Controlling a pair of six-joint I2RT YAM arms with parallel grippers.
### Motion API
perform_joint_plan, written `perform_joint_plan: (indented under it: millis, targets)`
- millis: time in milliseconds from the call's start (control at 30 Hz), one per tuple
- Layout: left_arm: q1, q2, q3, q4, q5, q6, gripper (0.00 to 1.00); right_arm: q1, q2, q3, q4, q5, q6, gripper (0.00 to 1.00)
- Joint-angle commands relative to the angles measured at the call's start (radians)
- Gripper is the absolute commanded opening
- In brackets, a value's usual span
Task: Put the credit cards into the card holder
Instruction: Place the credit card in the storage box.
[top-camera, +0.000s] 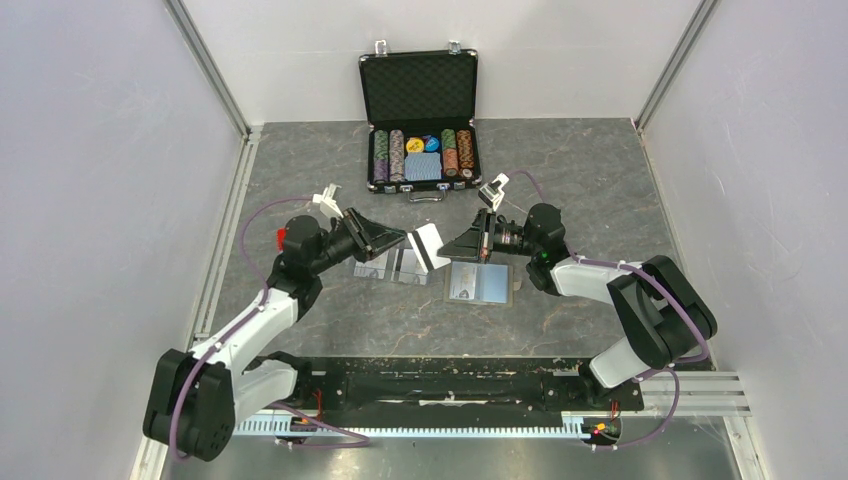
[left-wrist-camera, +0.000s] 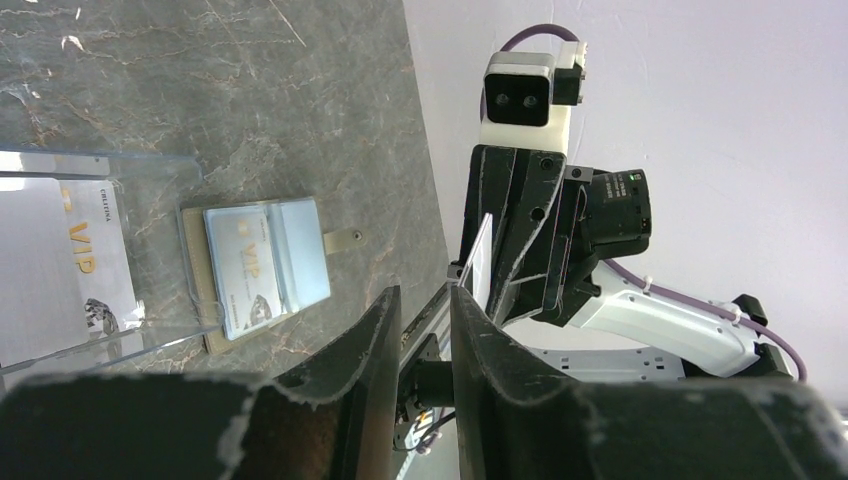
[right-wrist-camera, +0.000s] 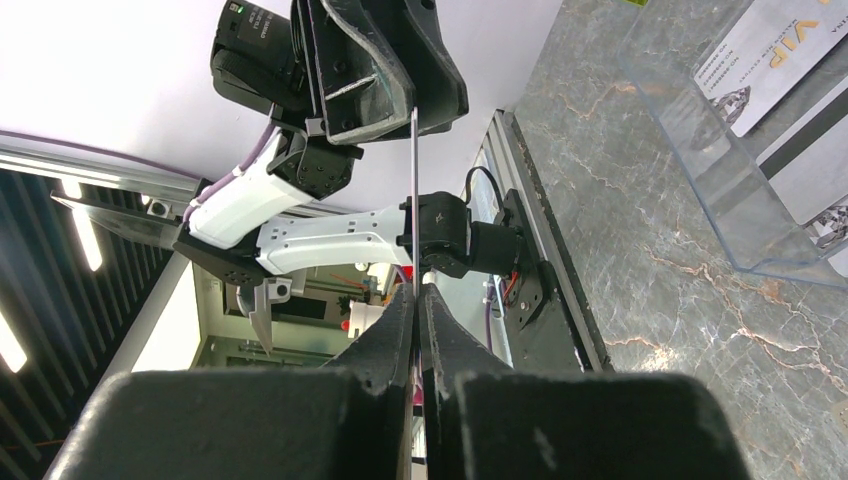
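Top view: first credit card (top-camera: 428, 248) held in the air between both arms, above the desk (top-camera: 600, 200); right claw (top-camera: 452, 246) at its right edge; left claw (top-camera: 400, 238) at its left edge; card holder (top-camera: 482, 283) lying open on the desk below the right claw; second credit card (top-camera: 462, 284) on its left half; clear tray with cards just left of it; poker-chip case (top-camera: 418, 110) open at the rear.

Left wrist view: left claw narrowly parted, nothing between the fingers; first credit card's corner just beside one fingertip.

Right wrist view: right claw pinched on the first credit card, seen edge-on; far end against the left claw.
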Motion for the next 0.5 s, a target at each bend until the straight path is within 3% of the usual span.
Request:
perform_joint_plan:
  millis: [0,467]
  targets:
    - [0.001,0.024,0.057,0.035,0.033,0.039,0.31,-0.004,-0.005,0.024,0.024,-0.003,-0.017,0.00]
    - [-0.005,0.046,0.068,-0.015,0.038,0.074,0.29,-0.004,-0.005,0.023,0.026,-0.003,-0.017,0.00]
